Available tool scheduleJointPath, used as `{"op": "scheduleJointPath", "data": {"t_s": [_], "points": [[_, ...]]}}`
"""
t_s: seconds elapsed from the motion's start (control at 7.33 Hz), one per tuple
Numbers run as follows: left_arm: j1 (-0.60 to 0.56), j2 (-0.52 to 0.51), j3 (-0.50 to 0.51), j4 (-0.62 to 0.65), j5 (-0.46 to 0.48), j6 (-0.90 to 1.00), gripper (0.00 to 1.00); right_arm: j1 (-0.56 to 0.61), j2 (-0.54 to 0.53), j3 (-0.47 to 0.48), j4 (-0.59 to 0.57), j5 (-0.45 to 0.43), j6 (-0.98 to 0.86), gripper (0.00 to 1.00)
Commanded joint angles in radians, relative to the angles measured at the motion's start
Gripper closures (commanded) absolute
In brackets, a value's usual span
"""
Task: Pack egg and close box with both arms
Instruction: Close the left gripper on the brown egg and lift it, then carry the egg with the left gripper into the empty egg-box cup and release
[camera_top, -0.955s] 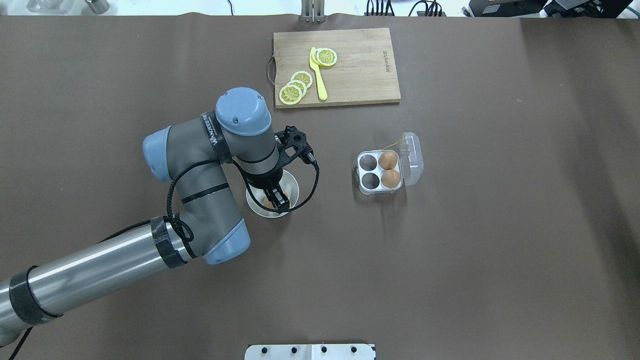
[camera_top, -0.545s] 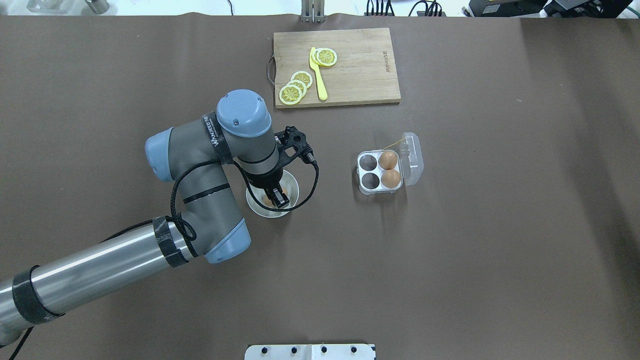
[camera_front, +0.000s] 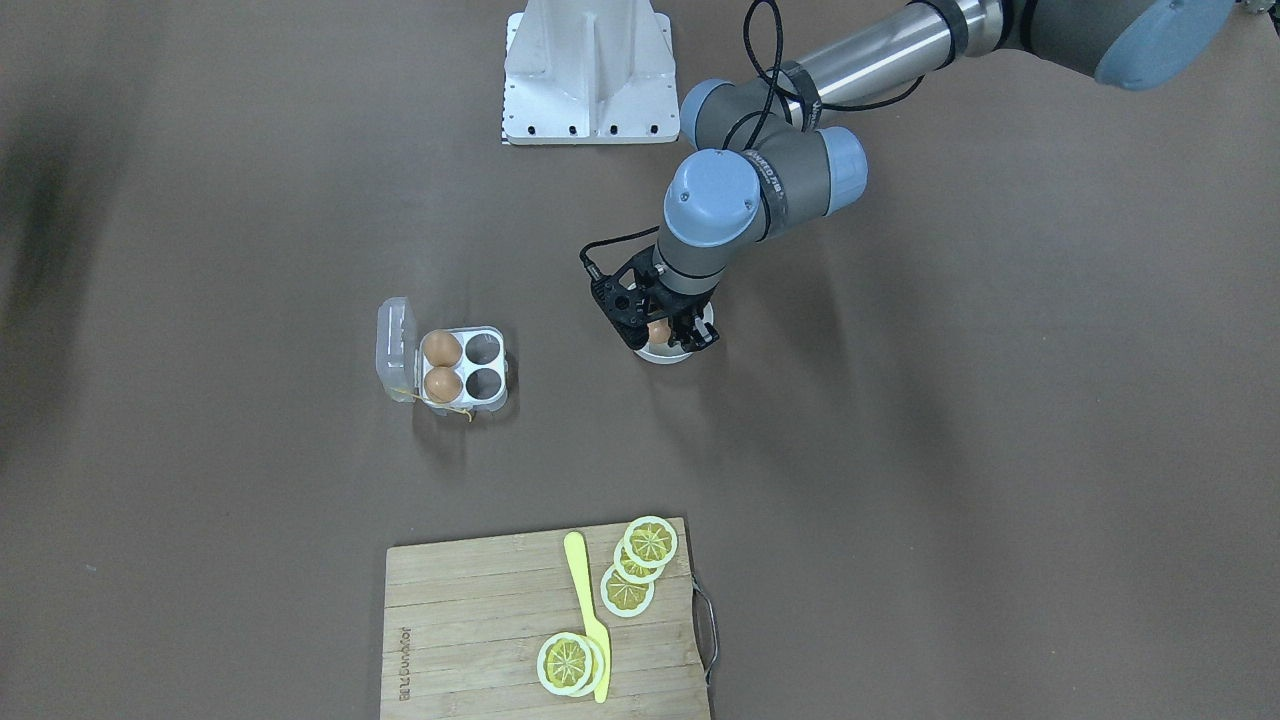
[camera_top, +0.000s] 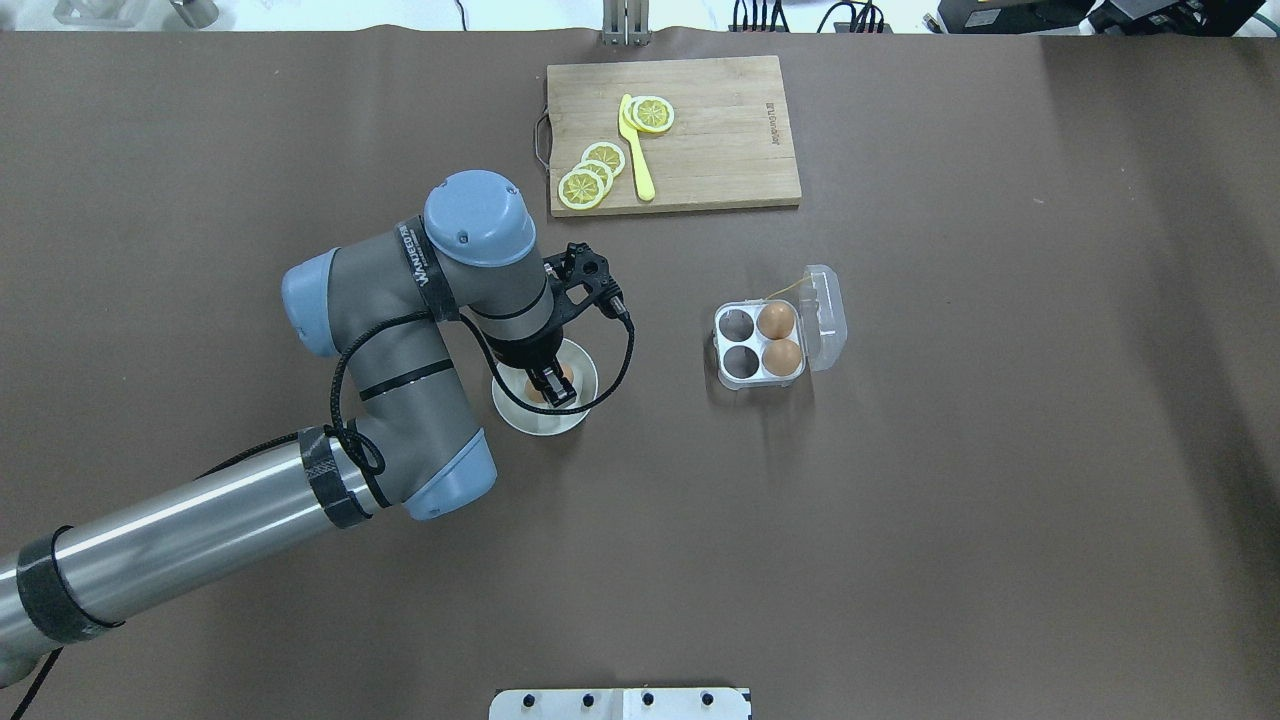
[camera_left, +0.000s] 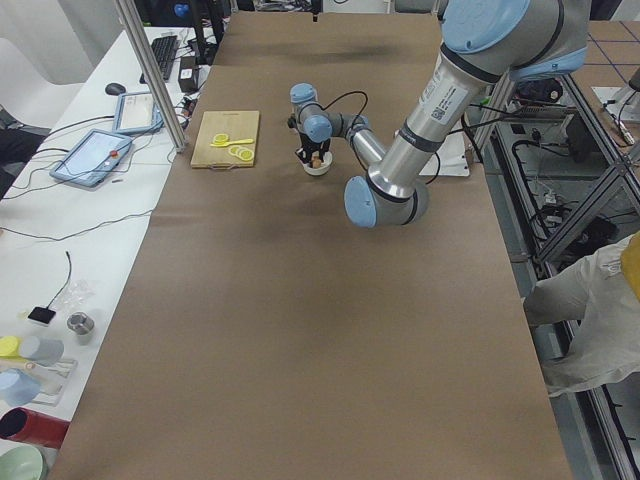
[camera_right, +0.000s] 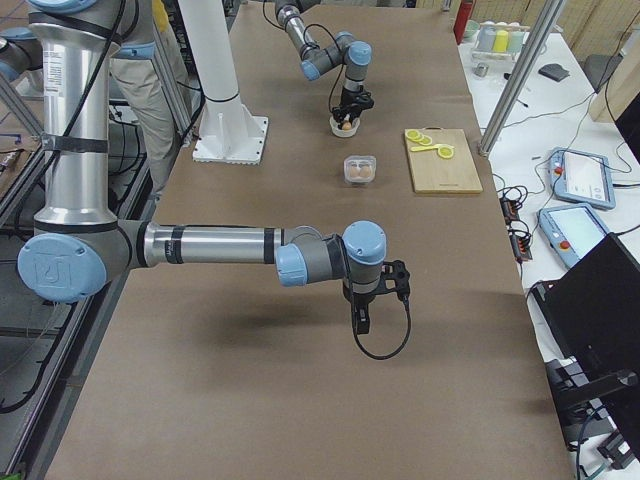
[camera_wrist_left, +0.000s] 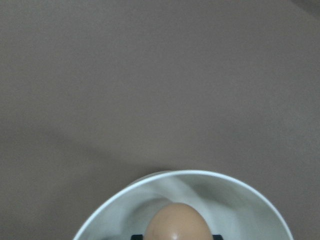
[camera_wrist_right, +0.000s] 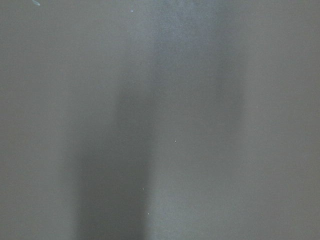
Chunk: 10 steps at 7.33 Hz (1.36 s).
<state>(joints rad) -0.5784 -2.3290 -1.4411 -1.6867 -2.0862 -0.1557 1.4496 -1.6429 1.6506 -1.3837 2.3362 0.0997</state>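
My left gripper (camera_top: 553, 388) reaches down into a round white bowl (camera_top: 545, 428) and is shut on a brown egg (camera_front: 658, 331). The left wrist view shows this egg (camera_wrist_left: 177, 222) between the fingers, inside the bowl. The box (camera_top: 757, 341) stands open to the right, with its clear lid (camera_top: 827, 318) folded back. Two brown eggs (camera_top: 776, 320) (camera_top: 782, 357) fill the cells on the lid side, and the two cells nearer the bowl are empty. My right gripper (camera_right: 360, 318) shows only in the exterior right view, low over bare table; I cannot tell whether it is open or shut.
A wooden cutting board (camera_top: 720, 150) with lemon slices and a yellow knife lies at the far side of the table. The white robot base (camera_front: 590, 80) stands at the near edge. Brown paper covers the table between bowl and box.
My left arm has stayed low over the bowl, with the egg between its fingers. The box and its eggs have not moved.
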Motion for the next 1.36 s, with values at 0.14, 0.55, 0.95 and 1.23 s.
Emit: {"op": "scheduleJointPath", "data": {"t_s": [0.14,0.55,0.95,1.23], "points": [[-0.037,0.010,-0.149,0.146,-0.008,0.017,0.77,0.000,0.000,-0.002,0.002,0.002,0.000,0.00],[-0.058,-0.053,-0.153,0.136,-0.012,0.015,0.78,-0.002,-0.005,0.000,0.002,0.002,0.000,0.00],[-0.057,-0.203,0.048,-0.032,-0.009,-0.060,0.79,-0.003,-0.006,0.000,0.002,0.008,0.002,0.00],[-0.040,-0.320,0.246,-0.200,-0.002,-0.139,0.79,-0.009,-0.005,-0.002,0.002,0.014,0.005,0.00]]}}
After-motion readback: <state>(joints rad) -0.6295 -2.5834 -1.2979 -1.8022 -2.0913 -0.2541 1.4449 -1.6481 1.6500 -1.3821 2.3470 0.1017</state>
